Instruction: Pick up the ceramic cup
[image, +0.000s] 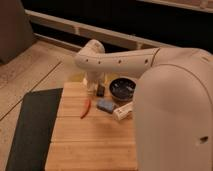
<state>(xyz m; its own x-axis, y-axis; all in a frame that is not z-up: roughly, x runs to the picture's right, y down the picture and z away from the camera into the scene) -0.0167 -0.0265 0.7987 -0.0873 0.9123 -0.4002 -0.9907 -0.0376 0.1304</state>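
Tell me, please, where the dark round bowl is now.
In the camera view, the dark round bowl sits at the far edge of the light wooden board, just right of the gripper and behind the small blue block.

The table top (90, 145) is of pale wood, with plank lines and a matt, dry look. Beside it lies a black mat (31, 125), matt and a little grainy (maybe rubber, I cannot tell). The robot arm (125, 62) has a smooth cream shell, like plastic, with a soft shine. Its gripper (96, 89) hangs at the far edge of the wood, just beside the dark bowl (123, 89), which looks glossy. The floor (30, 75) is speckled and rough-looking.
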